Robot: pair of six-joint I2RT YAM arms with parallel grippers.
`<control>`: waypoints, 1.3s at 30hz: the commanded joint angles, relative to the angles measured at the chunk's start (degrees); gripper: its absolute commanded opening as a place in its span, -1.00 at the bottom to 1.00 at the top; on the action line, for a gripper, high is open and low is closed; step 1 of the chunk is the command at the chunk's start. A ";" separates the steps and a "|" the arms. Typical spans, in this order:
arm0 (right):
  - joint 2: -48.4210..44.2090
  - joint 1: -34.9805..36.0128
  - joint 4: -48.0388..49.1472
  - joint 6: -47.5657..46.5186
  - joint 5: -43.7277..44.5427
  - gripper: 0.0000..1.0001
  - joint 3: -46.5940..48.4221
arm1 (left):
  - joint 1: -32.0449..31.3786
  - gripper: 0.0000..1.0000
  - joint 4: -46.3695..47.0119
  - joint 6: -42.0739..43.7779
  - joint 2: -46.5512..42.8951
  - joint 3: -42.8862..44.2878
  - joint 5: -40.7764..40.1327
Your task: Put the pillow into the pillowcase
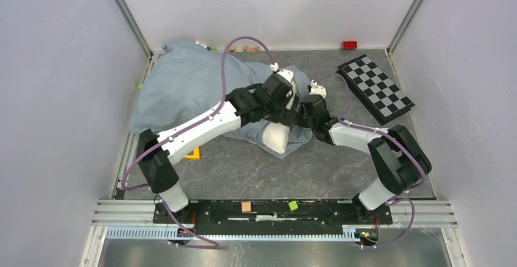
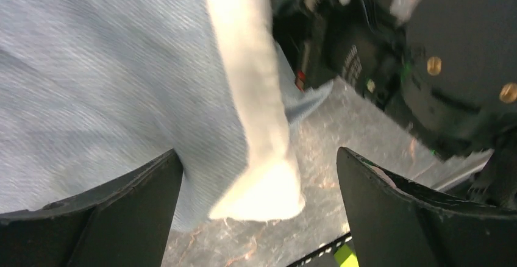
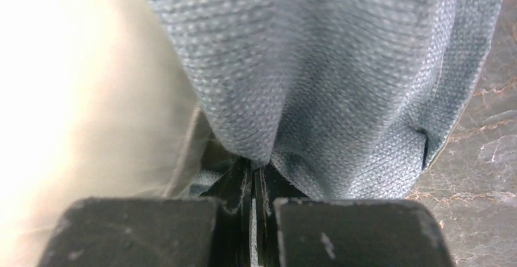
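The light blue-grey pillowcase [image 1: 183, 81] lies crumpled at the back left of the table. The white pillow [image 1: 275, 138] pokes out of its near right end. My left gripper [image 1: 285, 113] hovers there, open. In the left wrist view its gripper [image 2: 257, 154] has wide-apart jaws flanking the pillow corner [image 2: 262, 191], with the pillowcase [image 2: 110, 90] to the left. My right gripper [image 1: 302, 113] meets the cloth from the right. The right wrist view shows its gripper [image 3: 256, 172] shut on a fold of the pillowcase [image 3: 317, 66], with the pillow [image 3: 79, 96] beside it.
A black-and-white checkered board [image 1: 375, 88] lies at the back right, and a red block [image 1: 350, 45] sits by the back wall. An orange piece [image 1: 192, 153] rests under the left arm. The right arm's dark wrist [image 2: 451, 66] is close to my left gripper.
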 commanded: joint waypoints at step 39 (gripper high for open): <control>-42.03 8.57 13.11 -17.78 -49.21 -1.00 -17.02 | 9.11 -0.95 10.64 -22.63 22.69 4.43 0.48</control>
